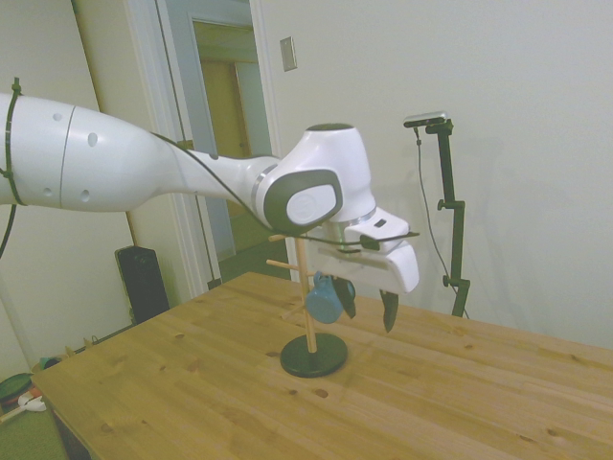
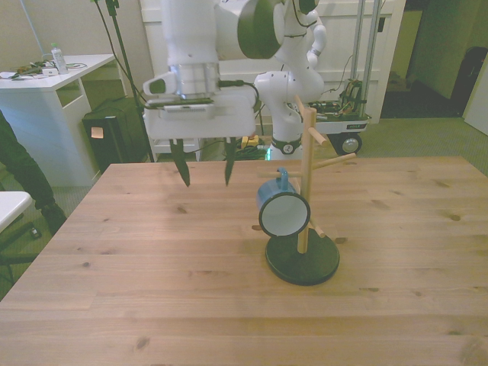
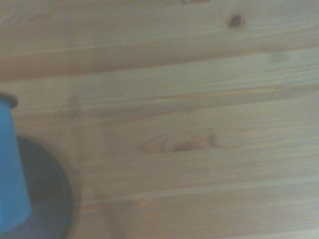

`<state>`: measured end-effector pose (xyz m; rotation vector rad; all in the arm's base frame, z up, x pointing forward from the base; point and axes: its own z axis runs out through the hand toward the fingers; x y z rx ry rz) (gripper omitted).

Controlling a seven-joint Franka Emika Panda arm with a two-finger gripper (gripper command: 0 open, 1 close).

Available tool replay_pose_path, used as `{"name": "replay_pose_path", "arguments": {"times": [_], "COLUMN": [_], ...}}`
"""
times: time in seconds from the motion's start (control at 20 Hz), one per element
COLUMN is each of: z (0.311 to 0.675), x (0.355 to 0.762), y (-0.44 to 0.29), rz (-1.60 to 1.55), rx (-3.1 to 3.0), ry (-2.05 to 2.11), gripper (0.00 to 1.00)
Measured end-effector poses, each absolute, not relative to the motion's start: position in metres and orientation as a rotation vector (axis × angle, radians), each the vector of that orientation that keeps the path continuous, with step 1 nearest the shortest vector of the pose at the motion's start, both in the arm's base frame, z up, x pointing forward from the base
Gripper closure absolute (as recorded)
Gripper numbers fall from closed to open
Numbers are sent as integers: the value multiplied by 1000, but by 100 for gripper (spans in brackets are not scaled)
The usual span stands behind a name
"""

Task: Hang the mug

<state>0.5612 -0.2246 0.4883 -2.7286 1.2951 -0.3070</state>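
Mug: hangs by its blue handle from a low peg of the wooden rack, touching nothing else that can be seen; it is clear of the table.
Mug axis: lies roughly level, tipped on its side; the open white mouth faces the table's near edge in the front view, slightly downward, with the handle uppermost.
Rack: upright pole with slanted pegs on a dark round base, standing near the middle of the table, somewhat toward the front view's right.
End effector: fingers spread wide apart, pointing down, gripping nothing; it hangs above the table, beside the rack on the front view's left and apart from the mug.
Front view only: shows the mug's white inside and dark rim, and the clear gap between end effector and mug.
Side view only: shows the mug from outside as a blue body next to the pole, with one dark finger overlapping it in the line of sight, so the gap cannot be judged there.
Wrist view only: a blurred strip of the mug's blue wall over the dark base, the rest bare table planks.
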Motion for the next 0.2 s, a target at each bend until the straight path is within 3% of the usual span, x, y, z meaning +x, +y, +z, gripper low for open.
{"name": "replay_pose_path", "arguments": {"times": [0.2], "z": [448], "x": [547], "y": [-148], "rz": [-320], "rx": [-2825], "ry": [1124], "gripper": [0]}}
